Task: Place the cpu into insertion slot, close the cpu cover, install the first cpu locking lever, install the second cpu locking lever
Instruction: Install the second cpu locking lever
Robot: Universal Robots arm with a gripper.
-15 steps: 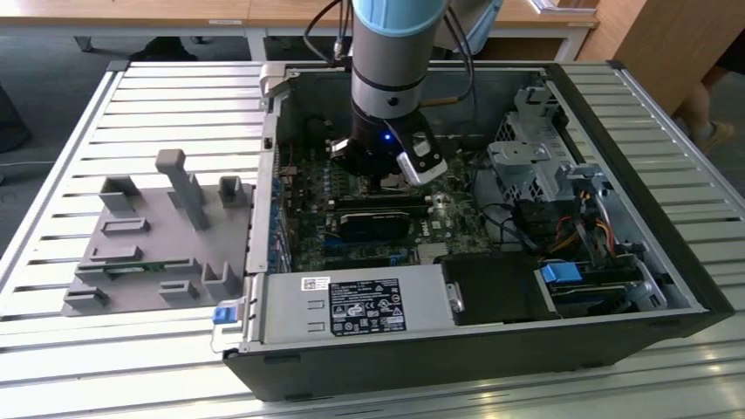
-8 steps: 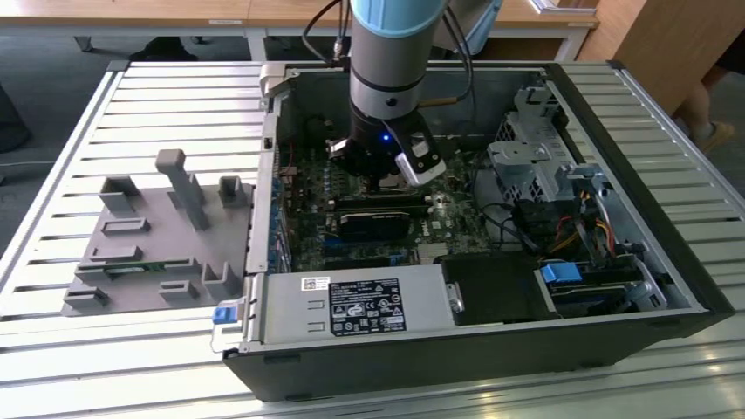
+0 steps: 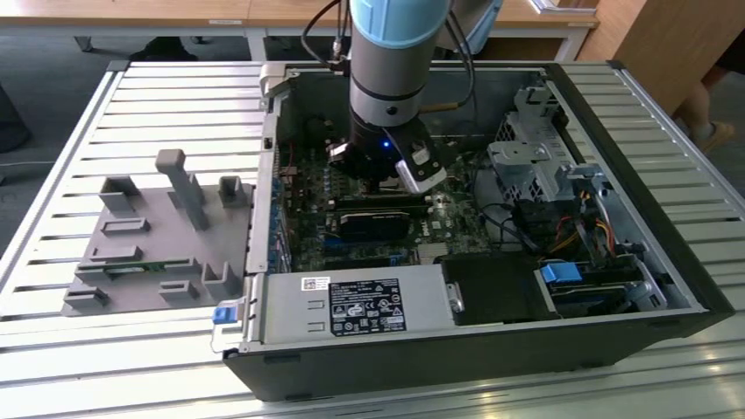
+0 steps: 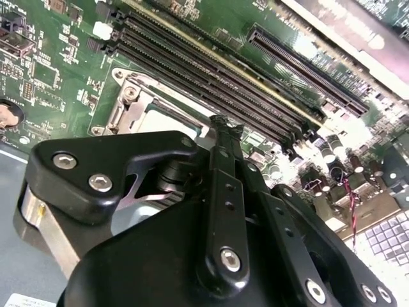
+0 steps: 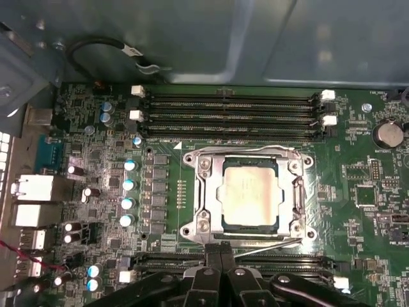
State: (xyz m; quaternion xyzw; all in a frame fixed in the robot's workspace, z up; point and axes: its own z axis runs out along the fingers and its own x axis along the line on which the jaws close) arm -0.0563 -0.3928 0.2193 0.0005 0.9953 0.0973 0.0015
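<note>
Your arm [image 3: 390, 52] comes down almost vertically from the top of the exterior view, with its grey wrist section pointing straight down and a small blue light glowing near the tool end. Your gripper [image 5: 220, 252] hangs low beneath it, and in the first wrist view its two black fingers [image 5: 212, 265] stand pressed together side by side, tips closed.

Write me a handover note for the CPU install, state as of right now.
Tool: fingers together at the socket's edge, holding nothing.
The cpu lies seated in the insertion slot on the motherboard, beside the memory slots.
The cpu cover is down, framing the chip.
One thin lever runs along the socket edge nearest the tool; whether it is hooked cannot be told.
Done: placing, cover.
Left: confirm both locking levers.
</note>
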